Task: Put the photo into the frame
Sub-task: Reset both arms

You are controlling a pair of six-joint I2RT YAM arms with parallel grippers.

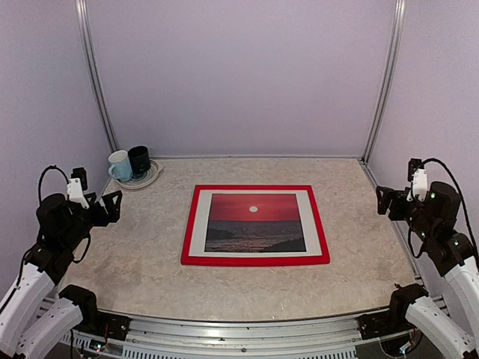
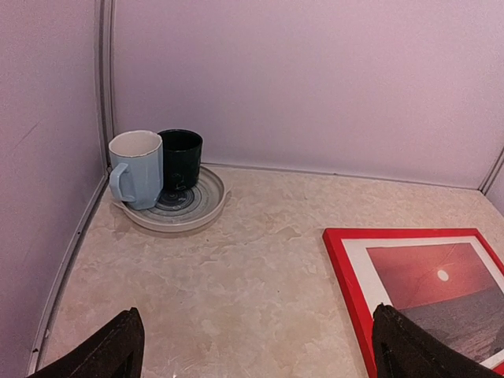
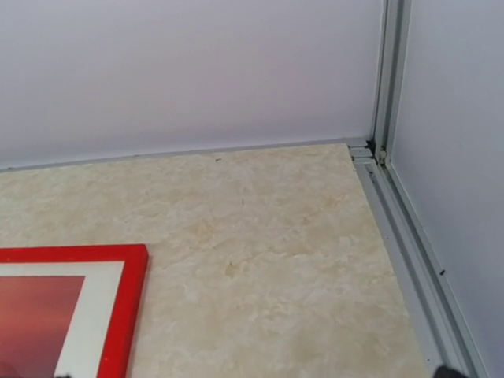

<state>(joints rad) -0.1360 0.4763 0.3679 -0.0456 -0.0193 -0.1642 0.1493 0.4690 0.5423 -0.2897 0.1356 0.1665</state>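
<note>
From the top view, a large thin red wooden picture frame [image 1: 254, 259] is seen lying flat in the middle of the pale marbled surface [image 1: 150, 254]. A large print of a red sunset with a small white sun over a dark sea [image 1: 254, 221] is seen inside the red border, picture side up, with its white margin showing all around. In the far left corner, a light blue mug [image 1: 120, 166] and a black mug [image 1: 139, 160] are stood side by side, touching, on a round pale plate [image 1: 153, 178]. The left end effector [image 1: 108, 207] is held up at the left edge, and the right end effector [image 1: 385, 202] at the right edge. Both are well apart from the frame.

From the left wrist view, two dark fingertips [image 2: 110, 346] are seen at the bottom, spread wide with nothing between them. The mugs and plate are seen ahead, and two corners of the frame at the right.

From the right wrist view, only a tiny dark tip is seen at the bottom right edge, far from the middle, so this end effector is taken to be spread wide too, with nothing held. A corner of the frame is seen at the bottom left.
</note>
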